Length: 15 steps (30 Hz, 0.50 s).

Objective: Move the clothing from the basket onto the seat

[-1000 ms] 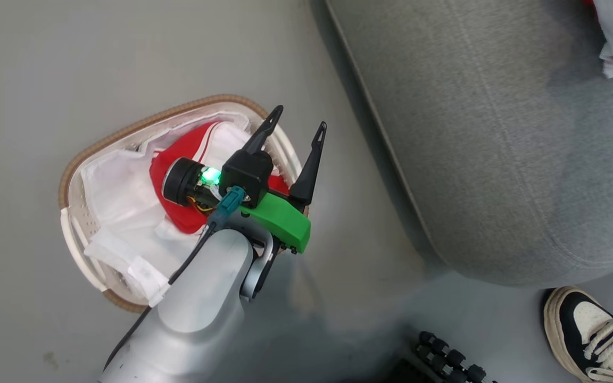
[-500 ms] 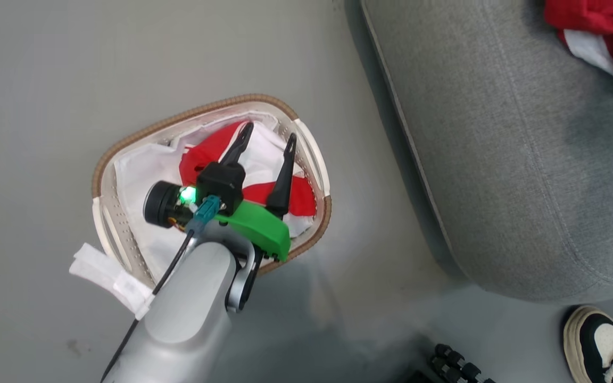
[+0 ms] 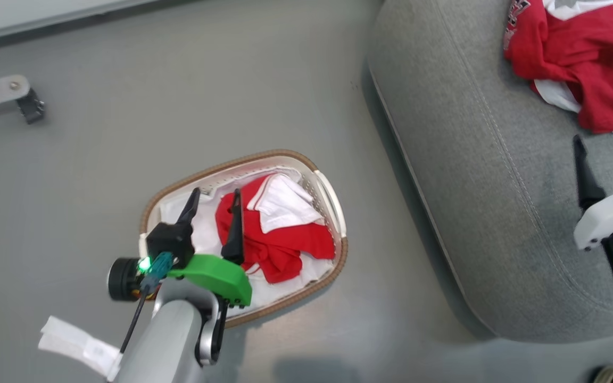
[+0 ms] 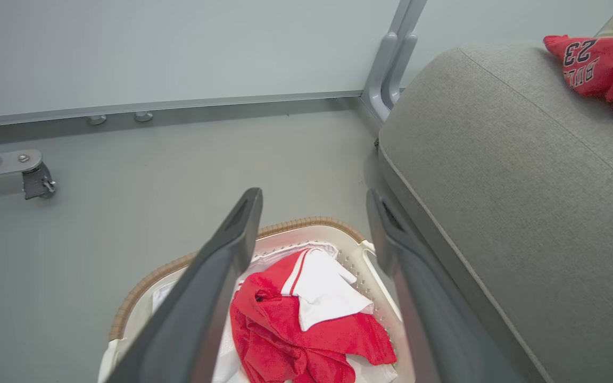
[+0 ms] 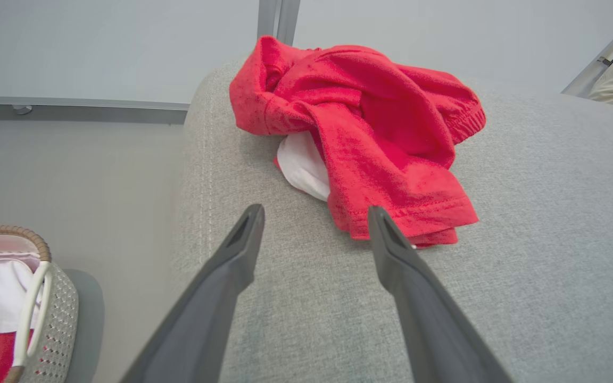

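**One jersey left to lift, and a liner to miss**

One jersey (image 3: 280,247) lies bunched in the right half of the basket (image 3: 242,158), low in the middle of the head view. A red garment (image 3: 588,58) lies on the seat (image 3: 477,175) at the upper right. The left gripper (image 3: 216,191) hangs over the basket's left side, fingers spread and empty. One finger is above the white liner (image 3: 173,205), the other at the jersey's left edge. The right gripper (image 3: 599,137) is over the seat, just below the red garment, also spread and holding nothing.

The left gripper likely needs to shift toward the frame's right, so both fingers straddle the thick red fold. Pinching there and keeping off the white liner should bring cloth alone. A straight lift clear of the rim before swinging to the seat would keep the basket from tipping.

The green mount hides the basket's lower left. How high the fingers hang above the cloth cannot be told. Whether the white strip below the red is jersey panel or liner is unclear. The frame edge cuts off the right gripper's body and the red garment's top. A sliver at the bottom right may be a shoe (image 3: 612,374).
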Tool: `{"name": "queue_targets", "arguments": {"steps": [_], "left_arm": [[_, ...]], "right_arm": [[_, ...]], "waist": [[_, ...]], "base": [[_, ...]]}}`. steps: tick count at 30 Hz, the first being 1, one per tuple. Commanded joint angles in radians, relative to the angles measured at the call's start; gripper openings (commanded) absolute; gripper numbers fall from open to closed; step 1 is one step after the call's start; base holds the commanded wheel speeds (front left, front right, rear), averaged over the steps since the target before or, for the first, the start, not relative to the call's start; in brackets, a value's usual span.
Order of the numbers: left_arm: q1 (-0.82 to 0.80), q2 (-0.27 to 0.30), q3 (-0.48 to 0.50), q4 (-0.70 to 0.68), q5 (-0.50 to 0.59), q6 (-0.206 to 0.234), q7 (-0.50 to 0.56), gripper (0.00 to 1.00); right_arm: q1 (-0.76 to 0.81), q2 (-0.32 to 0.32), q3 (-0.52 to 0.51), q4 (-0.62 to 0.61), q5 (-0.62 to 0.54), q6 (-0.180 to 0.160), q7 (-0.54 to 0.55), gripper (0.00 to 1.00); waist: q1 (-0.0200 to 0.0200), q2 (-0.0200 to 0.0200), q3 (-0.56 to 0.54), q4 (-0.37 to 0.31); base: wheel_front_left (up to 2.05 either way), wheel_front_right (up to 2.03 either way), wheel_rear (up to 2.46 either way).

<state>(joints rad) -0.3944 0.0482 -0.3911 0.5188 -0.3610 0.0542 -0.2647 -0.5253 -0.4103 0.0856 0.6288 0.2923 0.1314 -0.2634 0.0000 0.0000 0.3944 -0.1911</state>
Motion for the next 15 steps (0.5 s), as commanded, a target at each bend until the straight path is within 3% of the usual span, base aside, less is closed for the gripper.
{"name": "queue_targets", "arguments": {"steps": [1, 9, 15], "left_arm": [[0.04, 0.005, 0.025, -0.01, 0.007, 0.012, 0.001, 1.0], [0.143, 0.005, 0.141, -0.051, 0.034, 0.033, 0.001, 1.0], [0.211, 0.004, 0.199, -0.08, 0.092, 0.014, 0.001, 1.0]], "right_arm": [[0.039, 0.013, 0.005, -0.024, 0.009, -0.001, -0.002, 1.0], [0.149, 0.09, 0.03, -0.15, 0.02, -0.001, -0.002, 1.0], [0.215, 0.156, 0.027, -0.222, -0.001, -0.001, -0.002, 1.0]], "waist": [[0.0, 0.0, -0.082, 0.076], [0.0, 0.0, -0.16, 0.173], [0.0, 0.0, -0.21, 0.214]], "base": [[0.0, 0.0, 0.0], [0.0, 0.0, 0.0], [0.0, 0.0, 0.0]]}}
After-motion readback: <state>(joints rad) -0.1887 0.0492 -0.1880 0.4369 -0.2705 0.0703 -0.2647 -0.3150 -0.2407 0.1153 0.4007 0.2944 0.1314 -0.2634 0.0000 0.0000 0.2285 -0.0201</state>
